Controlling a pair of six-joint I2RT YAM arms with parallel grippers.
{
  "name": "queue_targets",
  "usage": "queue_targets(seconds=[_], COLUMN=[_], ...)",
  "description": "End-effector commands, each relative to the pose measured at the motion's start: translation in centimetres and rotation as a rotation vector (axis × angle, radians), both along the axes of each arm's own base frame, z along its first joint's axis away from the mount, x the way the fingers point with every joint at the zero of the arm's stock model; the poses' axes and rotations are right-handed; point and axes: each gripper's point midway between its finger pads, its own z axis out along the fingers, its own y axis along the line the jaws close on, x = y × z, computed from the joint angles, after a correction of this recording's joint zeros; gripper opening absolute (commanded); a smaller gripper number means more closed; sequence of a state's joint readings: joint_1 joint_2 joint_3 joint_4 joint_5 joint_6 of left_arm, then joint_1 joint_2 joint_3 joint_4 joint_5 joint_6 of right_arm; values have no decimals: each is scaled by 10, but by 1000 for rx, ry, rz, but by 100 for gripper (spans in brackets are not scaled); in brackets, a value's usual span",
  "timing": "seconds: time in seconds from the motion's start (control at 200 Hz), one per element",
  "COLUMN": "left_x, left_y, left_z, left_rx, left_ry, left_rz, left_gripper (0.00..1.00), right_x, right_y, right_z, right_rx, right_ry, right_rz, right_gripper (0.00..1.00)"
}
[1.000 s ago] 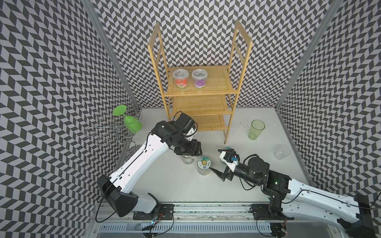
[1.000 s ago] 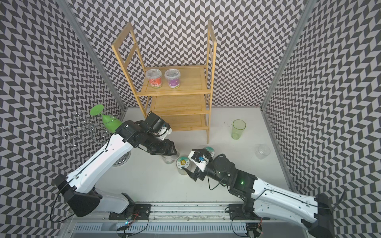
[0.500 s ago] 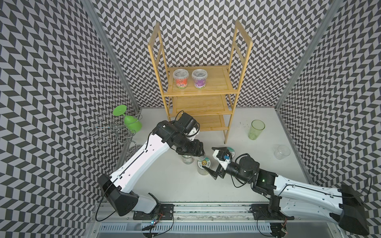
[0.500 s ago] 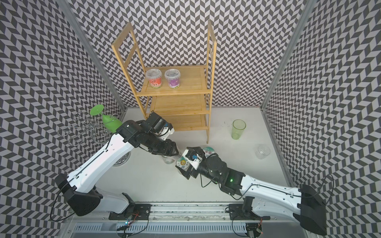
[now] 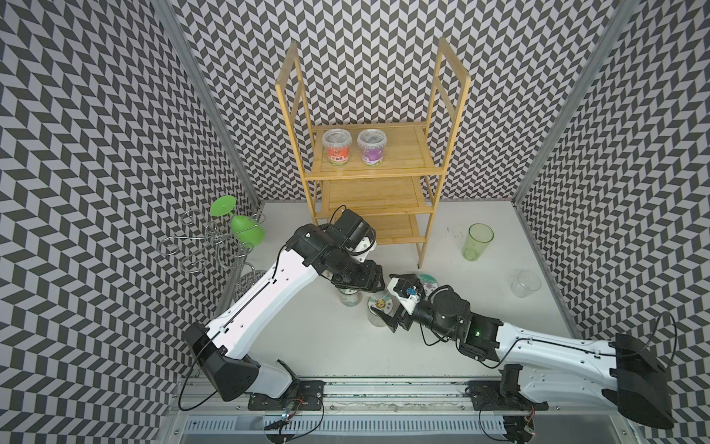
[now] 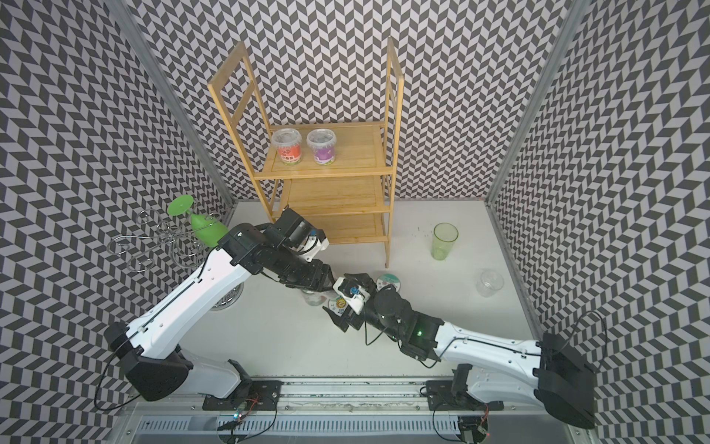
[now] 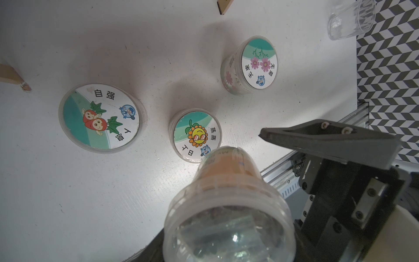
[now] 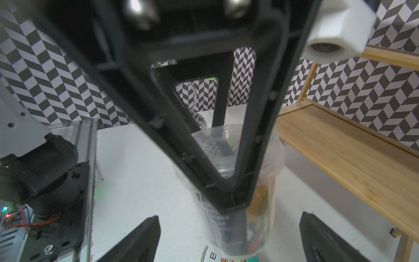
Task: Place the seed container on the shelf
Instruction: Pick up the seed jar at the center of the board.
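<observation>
Ok, far left I see the chrome wire stand (image 5: 213,237) with a green glass (image 5: 246,232) hanging upside down on it.

Next over, the left arm reaches in toward the middle of the table (image 5: 480,346). The left gripper (image 5: 357,286) is clamped on the seed container (image 7: 226,204), a clear tub with an orange label. It is held wide end up, narrow end down, and shiny clear plastic is visible through the clear end. It is in front of the shelf (image 5: 403,150), not on it, roughly level with the bottom tier's front edge.

The shelf stands at the back centre. I count two tubs side by side on its top tier, a red-label tub (image 5: 337,148) and a purple-label tub (image 5: 371,147). The two lower tiers are bare as far as I can see.

The left wrist view shows a radish-lid tub (image 7: 99,118) standing on the table. A sunflower-lid tub (image 7: 195,136) stands close by the held container's narrow end. I can't tell if those two touch.

The right gripper (image 5: 382,295) has its jaws spread wide and holds nothing. The fingers are well above the sunflower-lid tub, and in the right wrist view the held container sits between them.

Just right of that is a flower-lid tub (image 5: 427,283), upright on the table. Further right a green cup (image 5: 475,242) stands near the shelf's front right leg. A clear cup (image 5: 525,283) sits close to the right wall.
</observation>
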State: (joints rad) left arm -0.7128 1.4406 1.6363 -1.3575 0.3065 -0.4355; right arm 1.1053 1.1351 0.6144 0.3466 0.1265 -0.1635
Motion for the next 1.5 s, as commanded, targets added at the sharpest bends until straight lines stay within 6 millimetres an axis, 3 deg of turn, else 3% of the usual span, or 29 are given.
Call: queue_targets(seconds=[0.0,0.446,0.896,1.107,1.302,1.492], left_x=[0,-2,-5,-7,-8,-8], left_y=[-8,-16,-20,-20,-19,-19], left_z=[9,13,16,20,19,20], left_rx=[-34,-51,-61,-71,-70,-69], left_ry=[-22,-25,-27,-33,-36,-40], left_rz=[-29,-59,-75,-76,-77,-80], left_gripper=[57,57,57,57,57,57], right_x=[7,10,17,22,26,24], right_y=[4,18,22,21,19,18], right_z=[27,29,19,14,11,4], right_rx=[84,81,54,38,28,8], right_ry=[-37,-53,-32,-21,-10,-1], right_rz=[-34,-8,-9,-25,-30,-25], right_gripper=[100,100,87,90,86,91])
